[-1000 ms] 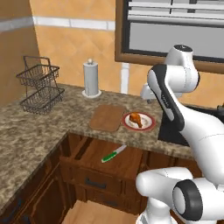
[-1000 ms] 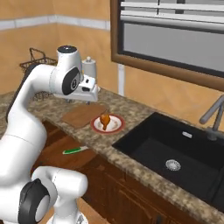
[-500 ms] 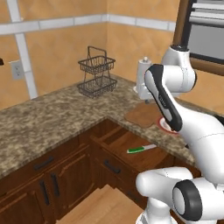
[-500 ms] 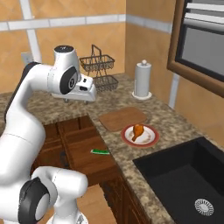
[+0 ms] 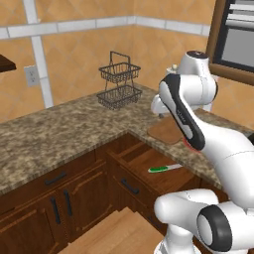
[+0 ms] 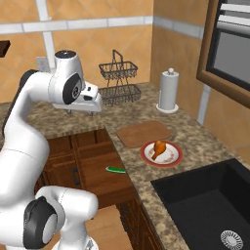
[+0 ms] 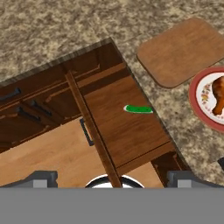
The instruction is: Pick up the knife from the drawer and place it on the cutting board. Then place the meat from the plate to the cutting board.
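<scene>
Left base view first: the drawer (image 5: 149, 163) was pulled out under the counter edge, and the knife (image 5: 165, 168) lay flat on its bottom, toward the side nearest the cutting board (image 5: 166, 131). The board sat up on the counter just past the drawer, partly hidden behind my arm.

Right base view: my claw (image 6: 95, 102) hung high above the counter, well clear of the drawer (image 6: 100, 171), and angled away enough that I honestly couldn't tell if the fingers were spread or pinched. The knife (image 6: 115, 170) showed as a green sliver near the drawer's counter-side edge. Just beyond that edge sat the cutting board (image 6: 143, 133), bare, and right beside it the plate (image 6: 161, 153) with the meat (image 6: 157, 148) on it.

Hand view, looking down: the drawer (image 7: 122, 127) was dead ahead, and the knife (image 7: 138, 109) lay near the wall closest to the cutting board (image 7: 183, 50). The plate (image 7: 205, 98) and meat (image 7: 218, 100) sat at the picture's edge next to the board.

My read on handling: the knife looked light, stiff and thin, lying flat on smooth wood, so probably prone to skidding. I'd pinch it across the green handle, not the blade. The drumstick looked glossy, so maybe slippery; I'd grab its thick end.
</scene>
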Available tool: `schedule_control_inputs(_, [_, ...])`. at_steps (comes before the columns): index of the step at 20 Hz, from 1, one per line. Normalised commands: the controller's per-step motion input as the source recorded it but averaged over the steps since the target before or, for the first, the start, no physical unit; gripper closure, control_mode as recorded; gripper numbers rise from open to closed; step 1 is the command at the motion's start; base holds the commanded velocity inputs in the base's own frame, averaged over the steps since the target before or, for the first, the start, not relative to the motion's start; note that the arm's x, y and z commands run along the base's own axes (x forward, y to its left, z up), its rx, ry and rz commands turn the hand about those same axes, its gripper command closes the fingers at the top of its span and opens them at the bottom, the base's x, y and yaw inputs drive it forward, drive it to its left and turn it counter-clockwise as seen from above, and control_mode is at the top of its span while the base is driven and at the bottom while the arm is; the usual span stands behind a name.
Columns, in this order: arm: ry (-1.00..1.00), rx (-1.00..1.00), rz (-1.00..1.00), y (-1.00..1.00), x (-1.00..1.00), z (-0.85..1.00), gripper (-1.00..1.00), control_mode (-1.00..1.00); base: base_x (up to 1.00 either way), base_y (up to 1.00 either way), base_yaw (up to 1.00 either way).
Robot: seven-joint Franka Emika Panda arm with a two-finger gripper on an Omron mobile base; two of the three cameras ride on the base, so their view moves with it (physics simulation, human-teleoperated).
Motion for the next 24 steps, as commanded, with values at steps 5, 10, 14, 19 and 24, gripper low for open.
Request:
schedule_control_inputs(5, [0.08, 0.0, 0.04, 0.17, 0.0, -0.7, -1.0, -1.0, 0.0, 0.0, 0.0])
schedule_control_inputs(10, [0.1, 0.0, 0.05, 0.71, 0.13, -0.98, -1.0, -1.0, 0.0, 0.0, 0.0])
schedule_control_inputs(14, [0.08, -0.06, 0.03, 0.66, 0.4, -1.0, -1.0, -1.0, 0.0, 0.0, 0.0])
schedule_control_inputs(19, [0.03, -0.01, 0.12, 0.01, 0.62, -0.86, -1.0, -1.0, 0.0, 0.0, 0.0])
schedule_control_inputs(24, [0.17, 0.01, 0.14, 0.02, 0.56, -1.0, -1.0, -1.0, 0.0, 0.0, 0.0])
